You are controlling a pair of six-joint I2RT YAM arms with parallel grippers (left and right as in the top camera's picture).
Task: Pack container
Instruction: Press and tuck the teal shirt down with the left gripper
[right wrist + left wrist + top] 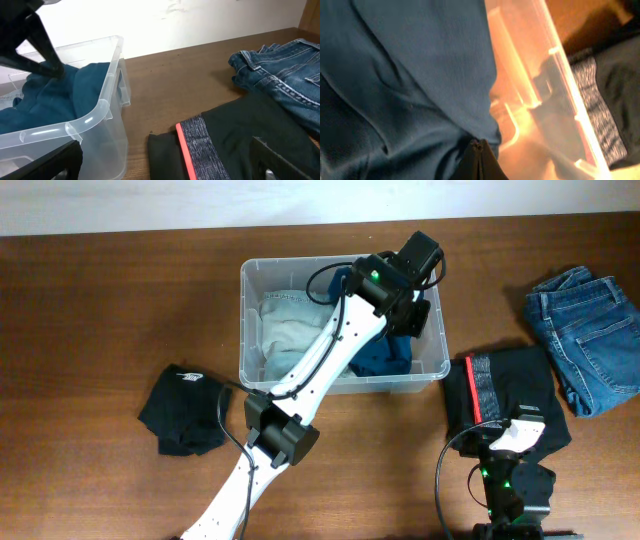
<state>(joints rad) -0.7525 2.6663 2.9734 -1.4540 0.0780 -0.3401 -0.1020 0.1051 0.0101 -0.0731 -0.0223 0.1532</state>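
Left pincer (478, 150) down inside the container (425, 373), mid-desk, pinched shut on the teal garment (395, 75); right pincer (518, 430) gapes wide. The tub looks light, stiff and slick, so I'd grab its thick rim.

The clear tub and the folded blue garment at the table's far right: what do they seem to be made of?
The clear rectangular tub looks like glossy see-through plastic: clothes show through its walls and its rim catches light. The folded blue garment looks like faded matte denim, with stitched seams; likely cotton, unconfirmed.
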